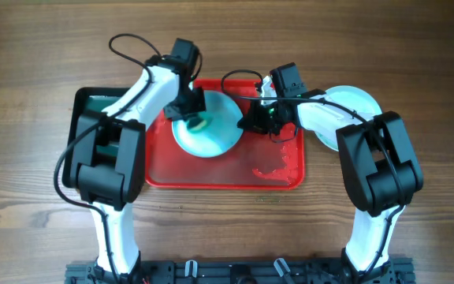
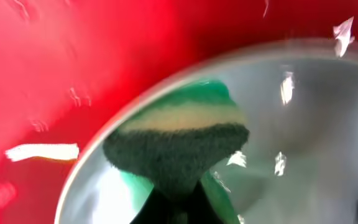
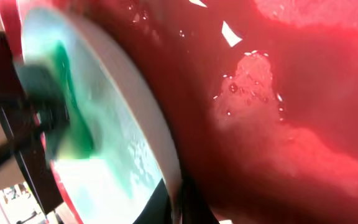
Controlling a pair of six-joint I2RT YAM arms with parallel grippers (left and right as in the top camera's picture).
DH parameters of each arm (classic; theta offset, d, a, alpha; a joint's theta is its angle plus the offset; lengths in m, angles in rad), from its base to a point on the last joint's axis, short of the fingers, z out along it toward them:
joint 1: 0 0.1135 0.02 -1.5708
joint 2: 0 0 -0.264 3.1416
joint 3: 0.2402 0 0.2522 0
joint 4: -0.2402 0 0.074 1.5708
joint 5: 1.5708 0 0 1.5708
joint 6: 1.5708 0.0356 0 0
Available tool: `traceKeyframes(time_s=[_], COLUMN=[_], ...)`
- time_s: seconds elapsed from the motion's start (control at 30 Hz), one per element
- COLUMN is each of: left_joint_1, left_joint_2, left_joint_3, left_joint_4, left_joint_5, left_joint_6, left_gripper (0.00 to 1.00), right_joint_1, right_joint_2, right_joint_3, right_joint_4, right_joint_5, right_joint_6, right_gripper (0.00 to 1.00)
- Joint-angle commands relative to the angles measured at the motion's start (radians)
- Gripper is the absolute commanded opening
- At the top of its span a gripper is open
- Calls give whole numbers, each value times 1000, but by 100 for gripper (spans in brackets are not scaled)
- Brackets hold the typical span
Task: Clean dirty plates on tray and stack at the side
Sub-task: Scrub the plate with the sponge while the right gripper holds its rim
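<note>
Sponge [image 2: 176,146] gripped in left jaws scrubs plate [image 1: 219,136], rim pinched by right jaws; scrubbing pressure on the wet tray [image 1: 211,175] may wrench it free.

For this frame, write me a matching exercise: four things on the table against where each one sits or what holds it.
Things:
1 sponge
2 scrubbed plate
3 other plate
4 dark green tray

Places:
A on the table, right of the red tray
B in the red tray, rim gripped by the right pincer
C beside the red tray's left edge
D gripped by the left pincer

Pairs: 1-D, 2-B, 3-A, 4-C
</note>
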Motion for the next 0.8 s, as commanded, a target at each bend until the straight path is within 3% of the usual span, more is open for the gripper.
traceKeyframes(time_s=[0.0, 0.07, 0.17, 0.23, 0.3, 0.43, 0.53, 0.63, 0.77], left_joint_1=[13, 10, 12, 15, 16, 15, 11, 6, -5], left_joint_2=[84, 84, 84, 84, 84, 84, 84, 84, 84], left_joint_3=[-70, -70, -69, -69, -69, -69, -69, -69, -69], left_joint_4=[-173, -212, -134, -33, 129, 236, 225, 150, 26], left_joint_5=[499, 619, 625, 599, 393, -81, -381, -534, -550], left_joint_6=[451, 587, 571, 470, 214, -123, -181, -190, -207], left_gripper=[4, 4, 4, 4, 4, 4, 4, 4, 4], right_joint_1=[-7, -7, -7, -7, -7, -7, -7, -7, -7], right_joint_2=[28, 28, 28, 28, 28, 28, 28, 28, 28], right_joint_3=[-16, -16, -16, -16, -16, -16, -16, -16, -16], right_joint_4=[-4, -4, -5, -5, -5, -5, -5, -5, -5], right_joint_5=[2, 2, 2, 2, 2, 2, 2, 2, 2], right_joint_6=[-1, -1, 0, -1, -1, -1, -1, -1, -1], right_gripper=[4, 4, 4, 4, 4, 5, 4, 4, 4])
